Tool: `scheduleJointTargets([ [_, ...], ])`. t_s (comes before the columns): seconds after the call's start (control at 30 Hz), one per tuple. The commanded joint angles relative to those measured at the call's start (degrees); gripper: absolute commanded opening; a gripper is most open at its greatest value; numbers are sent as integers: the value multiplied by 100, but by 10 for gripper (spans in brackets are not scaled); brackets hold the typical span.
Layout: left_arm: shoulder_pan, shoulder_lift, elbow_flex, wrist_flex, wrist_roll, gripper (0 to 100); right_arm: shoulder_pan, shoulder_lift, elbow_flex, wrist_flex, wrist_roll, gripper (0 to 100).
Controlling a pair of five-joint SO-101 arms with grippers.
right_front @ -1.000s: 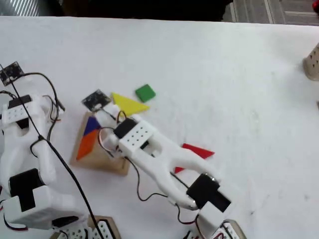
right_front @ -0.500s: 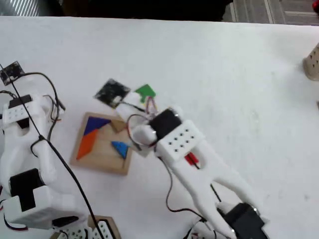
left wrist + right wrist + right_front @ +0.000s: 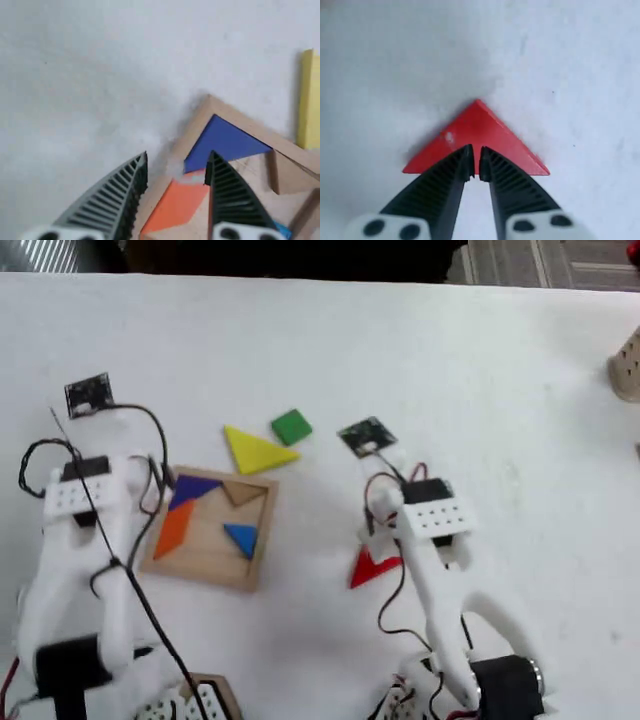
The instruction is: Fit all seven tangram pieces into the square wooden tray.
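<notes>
While the right claw (image 3: pixel 475 155) hangs with its jaws almost together, holding nothing, over the long edge of the red triangle (image 3: pixel 477 131) on the table (image 3: pixel 450 360), the left claw (image 3: pixel 175 161) gapes wide across the tray (image 3: pixel 199 116) rim, by the blue triangle (image 3: pixel 225 142) and orange piece (image 3: pixel 175 202). Just outside the tray lie a yellow triangle (image 3: pixel 255 450) and a green square (image 3: pixel 291 426).
</notes>
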Motion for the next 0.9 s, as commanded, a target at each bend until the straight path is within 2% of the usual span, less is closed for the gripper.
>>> scheduleJointTargets([
  [0.0, 400, -1516, 571, -44, -62, 126, 752, -207, 466, -602, 62, 17],
  [0.1, 787, -2343, 923, -44, -334, 20, 1095, -207, 695, -866, 79, 17],
  [0.23, 1516, -3222, 1266, 237, -1160, 22, 1288, -198, 826, -910, 695, 17],
  [0.3, 2009, -3407, 1275, 633, -1152, 23, 1279, -198, 862, -910, 826, 17],
  [0.4, 2870, -3231, 1169, 1257, -668, 24, 1279, -198, 862, -910, 835, 17],
  [0.7, 3635, -1103, 1134, 264, 185, 24, 1279, -198, 862, -910, 870, 17],
  [0.87, 3793, -989, 1116, -237, 185, 24, 1279, -198, 862, -919, 879, 17],
])
